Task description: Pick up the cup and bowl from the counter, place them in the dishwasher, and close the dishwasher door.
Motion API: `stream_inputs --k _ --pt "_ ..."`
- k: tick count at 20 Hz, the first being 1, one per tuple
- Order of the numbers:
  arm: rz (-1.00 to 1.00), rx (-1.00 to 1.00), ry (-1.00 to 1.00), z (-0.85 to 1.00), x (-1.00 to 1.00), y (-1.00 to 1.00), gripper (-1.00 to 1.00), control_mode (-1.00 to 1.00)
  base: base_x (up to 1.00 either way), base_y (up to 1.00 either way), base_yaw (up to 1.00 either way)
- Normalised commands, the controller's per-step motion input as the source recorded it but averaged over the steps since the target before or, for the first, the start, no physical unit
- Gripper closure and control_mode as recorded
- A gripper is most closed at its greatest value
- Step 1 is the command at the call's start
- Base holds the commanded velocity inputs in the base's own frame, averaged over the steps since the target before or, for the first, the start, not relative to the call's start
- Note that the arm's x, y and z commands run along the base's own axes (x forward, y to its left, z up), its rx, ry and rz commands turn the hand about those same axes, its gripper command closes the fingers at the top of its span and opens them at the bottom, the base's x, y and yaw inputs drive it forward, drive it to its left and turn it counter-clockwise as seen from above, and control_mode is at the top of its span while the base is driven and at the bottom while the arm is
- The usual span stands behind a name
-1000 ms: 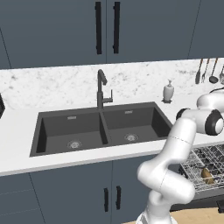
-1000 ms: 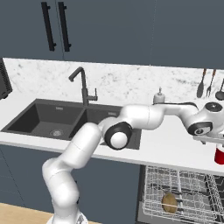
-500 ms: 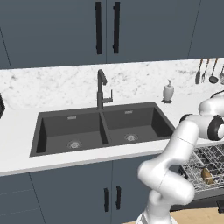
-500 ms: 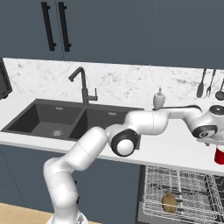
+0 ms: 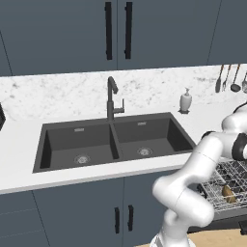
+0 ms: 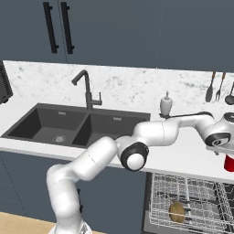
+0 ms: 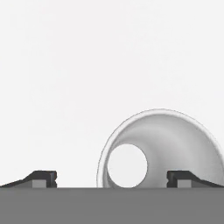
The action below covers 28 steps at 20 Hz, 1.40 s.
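While the gripper (image 7: pixel 111 179) gapes wide, a round cup (image 7: pixel 162 151) — smooth, white-walled inside — sits below.

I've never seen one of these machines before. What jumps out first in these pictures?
The big white arm stretches right across the counter, past the black double sink, toward a red cup at the counter's far right. Below it the dishwasher stands open, with a brownish bowl already in its wire rack. In the hand view, the open gripper looks down into the cup's pale inside.
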Motion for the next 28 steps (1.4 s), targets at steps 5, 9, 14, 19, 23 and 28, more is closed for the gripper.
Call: stream_inputs --k 5,9,14,19,23,28 --pt "0.0 0.05 0.05 -0.36 0.0 0.05 1.0 -1.0 0.0 0.0 0.0" --pt "0.0 0.02 0.07 -0.21 0.0 0.09 1.0 -1.0 0.0 0.0 0.0" --pt "0.0 0.0 0.01 0.0 -0.12 0.12 1.0 -1.0 0.0 0.0 0.0" --pt "0.0 0.0 -0.02 -0.01 -0.28 0.3 1.0 -1.0 0.0 0.0 0.0" --pt "0.02 0.0 -0.09 -0.11 -0.41 0.34 1.0 -1.0 0.0 0.0 0.0" --pt "0.06 0.0 -0.25 -0.18 -0.89 0.52 1.0 -1.0 0.0 0.0 0.0"
